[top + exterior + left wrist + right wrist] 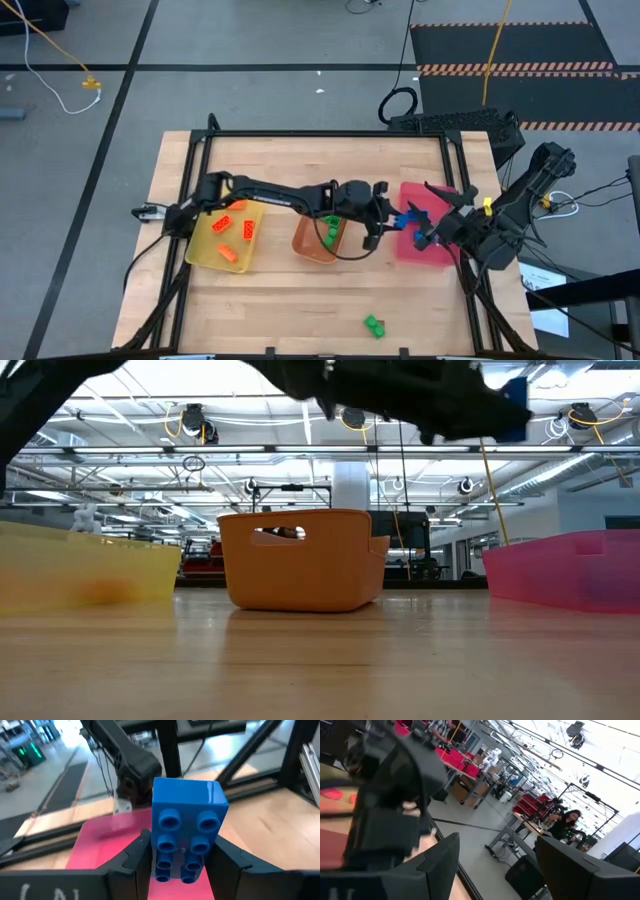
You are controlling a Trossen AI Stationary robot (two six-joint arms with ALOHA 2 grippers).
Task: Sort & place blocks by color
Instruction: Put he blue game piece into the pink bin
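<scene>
Wooden table point(300, 290), plank-grain top, carrying three translucent rectangular trays: yellow tray point(205, 252) w/ orange blocks point(232, 226), orange tray point(303, 243) w/ green blocks point(329, 231), pink tray point(425, 250). L gripper point(177, 870) over pink tray, jaws clamped on studded blue block point(186, 835). R gripper point(497, 865) at pink tray's outer edge, jaws apart, holding nothing. Lone green block point(374, 325) near table's front edge. Pink tray contents partly hidden by arms.
</scene>
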